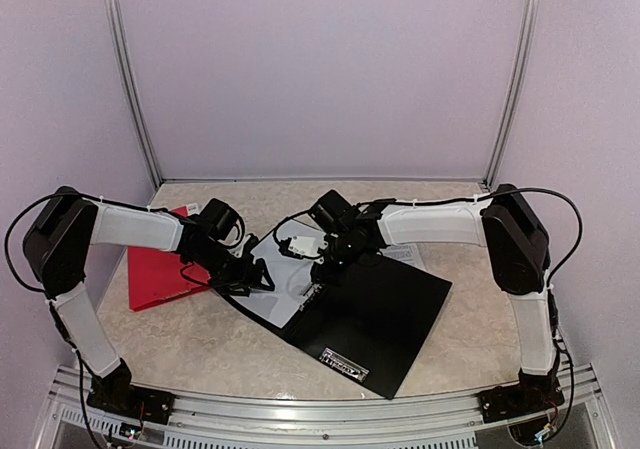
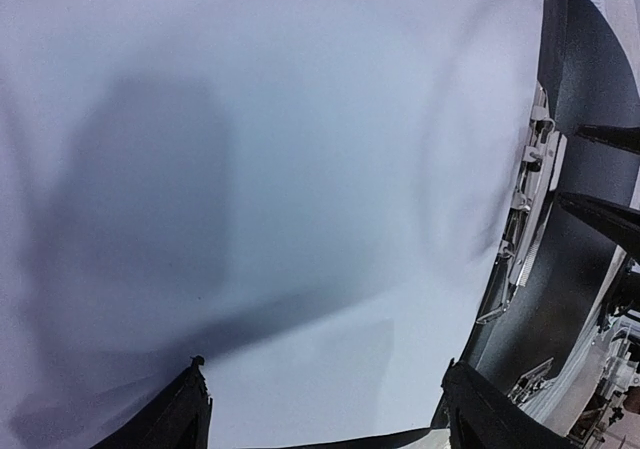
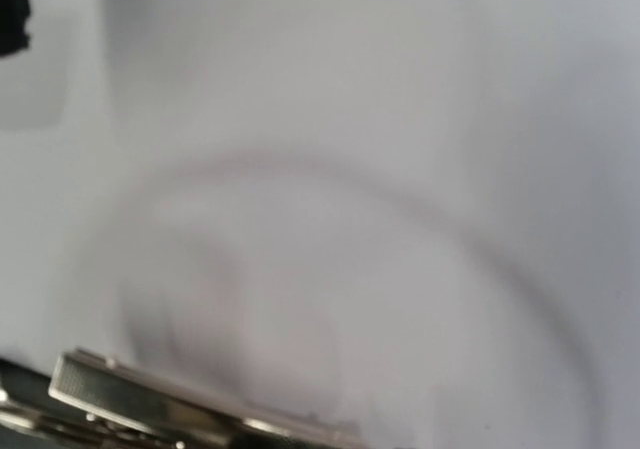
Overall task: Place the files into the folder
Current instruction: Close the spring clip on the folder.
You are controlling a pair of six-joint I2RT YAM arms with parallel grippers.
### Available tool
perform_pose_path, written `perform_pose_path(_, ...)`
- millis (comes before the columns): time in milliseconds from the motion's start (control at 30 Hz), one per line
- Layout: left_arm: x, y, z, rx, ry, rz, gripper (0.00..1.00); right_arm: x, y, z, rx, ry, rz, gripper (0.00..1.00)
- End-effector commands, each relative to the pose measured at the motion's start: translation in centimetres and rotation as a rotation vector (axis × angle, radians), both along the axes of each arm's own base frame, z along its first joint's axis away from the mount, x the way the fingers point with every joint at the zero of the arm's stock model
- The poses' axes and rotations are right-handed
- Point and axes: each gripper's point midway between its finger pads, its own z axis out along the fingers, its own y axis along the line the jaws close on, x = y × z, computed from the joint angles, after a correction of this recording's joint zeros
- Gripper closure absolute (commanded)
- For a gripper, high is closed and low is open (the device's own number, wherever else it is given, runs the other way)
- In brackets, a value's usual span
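The left gripper [image 1: 258, 277] [image 2: 322, 369] hangs low over the files [image 1: 283, 299], its jaws standing wide apart. Its wrist view shows its two dark fingertips [image 2: 188, 409] at the bottom edge, with a blank white sheet [image 2: 280, 169] spread flat beneath them and filling almost the whole picture. The gripper's shadow falls on that sheet. The fingers grasp nothing.

The right gripper [image 1: 325, 261] reaches in from the other side and meets the same stack near its far right corner, close to the left gripper. Its own wrist view is blurred and shows only white paper [image 3: 350, 169] and a strip of metal, so I cannot tell whether its jaws are released or clenched.

The files lie on the left half of an open black folder [image 1: 385, 314] [image 2: 575, 279], which sits in the middle of the table [image 1: 200, 339] between the two arms. The folder's metal clip [image 2: 527, 184] [image 3: 150, 399] runs along the right edge of the sheets, and the top sheet lies just beside it. Whether the paper sits under the clip cannot be made out.

A printed sheet [image 1: 410, 256] shows at the folder's far edge, under the right arm. A red folder [image 1: 155, 274] lies flat on the table at the left, partly under the left arm and apart from the black one.
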Motion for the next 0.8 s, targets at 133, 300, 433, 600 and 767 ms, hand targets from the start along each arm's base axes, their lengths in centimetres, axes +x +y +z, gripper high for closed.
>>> perform_pose_path(133,-2.1,1.9,-3.2,0.113,0.1,-0.001,0.22,0.8,-0.5,0.7,0.021,0.002,-0.035,0.76)
perform_pose_path(300,-2.1,1.8,-3.1,0.111,0.099,-0.003,0.22,1.5,-1.1,0.3,0.009,0.0,-0.064,0.77)
perform_pose_path(433,-2.1,1.7,-3.1,0.112,0.098,-0.005,0.22,1.7,-1.3,-0.3,-0.002,0.007,-0.071,0.78)
perform_pose_path(600,-2.2,1.8,-3.3,0.114,0.102,-0.005,0.22,1.9,-1.4,-1.2,-0.019,0.017,-0.079,0.78)
perform_pose_path(767,-2.3,1.8,-3.3,0.115,0.103,-0.005,0.22,2.6,-2.1,-1.7,-0.034,0.019,-0.105,0.79)
